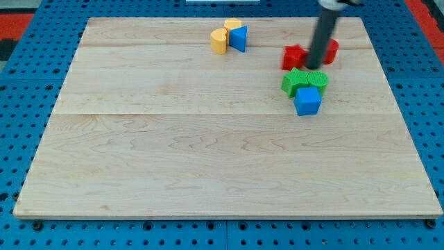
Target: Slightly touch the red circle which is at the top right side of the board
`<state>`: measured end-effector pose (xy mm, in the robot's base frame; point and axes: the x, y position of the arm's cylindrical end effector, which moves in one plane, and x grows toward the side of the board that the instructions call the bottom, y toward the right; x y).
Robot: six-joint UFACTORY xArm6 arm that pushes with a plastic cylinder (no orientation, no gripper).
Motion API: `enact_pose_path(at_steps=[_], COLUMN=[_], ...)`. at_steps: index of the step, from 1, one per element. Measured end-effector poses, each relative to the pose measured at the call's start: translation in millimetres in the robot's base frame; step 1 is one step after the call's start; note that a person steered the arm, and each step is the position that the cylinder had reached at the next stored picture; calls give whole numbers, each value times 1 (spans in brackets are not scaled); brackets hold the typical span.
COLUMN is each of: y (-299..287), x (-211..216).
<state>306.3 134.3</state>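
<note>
**Rod tip set down between two red blocks at the board's top right**

A light wooden board (pixel 208 153) is seen lying on a blue perforated table (pixel 21 104). The dark rod (pixel 322 35) is seen coming down from the view's top, and my tip (pixel 313 67) is placed at the board's top right. No jaws are carried by this arm, so nothing is gripped; only a bare rod end is presented.

The red circle (pixel 331 51) is found just to the view's right of the rod and is partly hidden by it. Whether it is actually touched by the tip cannot be told. A second red block (pixel 294 57), of a shape not clearly made out, is seen just to the view's left of the tip.

Directly below the tip, two green blocks (pixel 297 80) (pixel 318 78) are set side by side, touching, and a blue cube (pixel 307 101) is placed against their lower edge.

Well apart, toward the view's top centre, two yellow blocks (pixel 220 42) (pixel 232 26) and a blue block (pixel 239 38) are gathered in a tight cluster.
</note>
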Motion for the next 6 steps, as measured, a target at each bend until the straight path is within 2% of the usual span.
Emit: enact_pose_path(at_steps=[1, 3, 4, 6], y=[-14, -3, -3, 87], x=[-17, -79, -88, -99])
